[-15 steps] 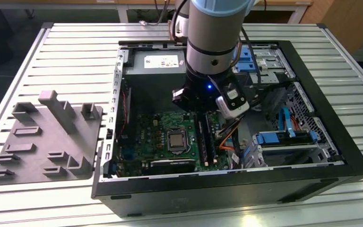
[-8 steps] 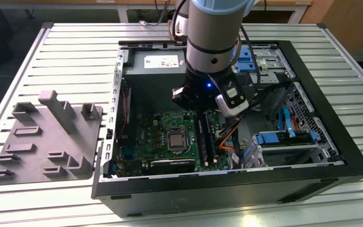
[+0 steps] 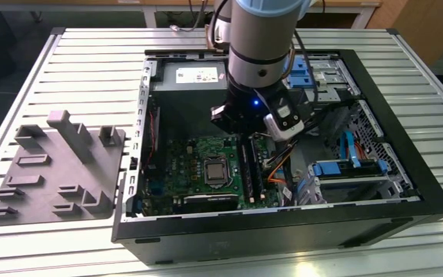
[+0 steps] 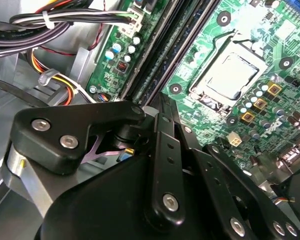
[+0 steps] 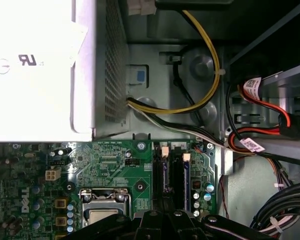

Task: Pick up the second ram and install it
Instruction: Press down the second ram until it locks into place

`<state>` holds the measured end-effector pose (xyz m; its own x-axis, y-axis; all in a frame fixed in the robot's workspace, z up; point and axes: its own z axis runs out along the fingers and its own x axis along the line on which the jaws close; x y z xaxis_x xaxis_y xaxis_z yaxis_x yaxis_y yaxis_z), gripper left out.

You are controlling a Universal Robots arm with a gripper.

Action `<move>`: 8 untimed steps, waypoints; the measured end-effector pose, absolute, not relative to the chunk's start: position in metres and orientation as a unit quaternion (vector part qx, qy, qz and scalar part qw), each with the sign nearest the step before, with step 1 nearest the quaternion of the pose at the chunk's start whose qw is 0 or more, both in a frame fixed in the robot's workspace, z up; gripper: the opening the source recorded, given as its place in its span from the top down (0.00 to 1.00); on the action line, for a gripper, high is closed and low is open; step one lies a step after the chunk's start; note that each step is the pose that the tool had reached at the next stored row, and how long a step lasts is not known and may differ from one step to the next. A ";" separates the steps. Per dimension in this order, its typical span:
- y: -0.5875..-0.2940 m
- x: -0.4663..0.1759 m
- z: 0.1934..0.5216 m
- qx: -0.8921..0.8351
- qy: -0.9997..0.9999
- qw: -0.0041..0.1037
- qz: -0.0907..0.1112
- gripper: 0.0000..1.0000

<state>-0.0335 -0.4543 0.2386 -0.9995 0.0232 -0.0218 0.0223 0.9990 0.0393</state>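
Black pincer (image 4: pixel 162 107) linkage, foreground; fingers shut; whether on anything cannot be told. Second ram (image 5: pixel 186 177): long, thin, dark stick, seated upright in a slot on the green motherboard (image 3: pixel 206 156) inside the open computer case (image 3: pixel 406 173), directly beneath the pincer.

Slatted table (image 3: pixel 83 63): computer case (image 3: pixel 406 190), grey tray (image 3: pixel 52 173)

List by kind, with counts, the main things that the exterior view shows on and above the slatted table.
grey holder tray: 1
open computer case: 1
green motherboard: 1
processor: 1
power supply: 1
robot arm: 1
Total: 6
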 end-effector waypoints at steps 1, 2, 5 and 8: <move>-0.454 -0.033 0.239 0.011 1.000 0.011 0.020 0.89; -0.454 -0.032 0.239 0.011 1.000 0.011 0.020 0.89; -0.453 -0.031 0.238 0.011 1.000 0.011 0.020 0.89; -0.450 -0.030 0.238 0.011 1.000 0.011 0.019 0.89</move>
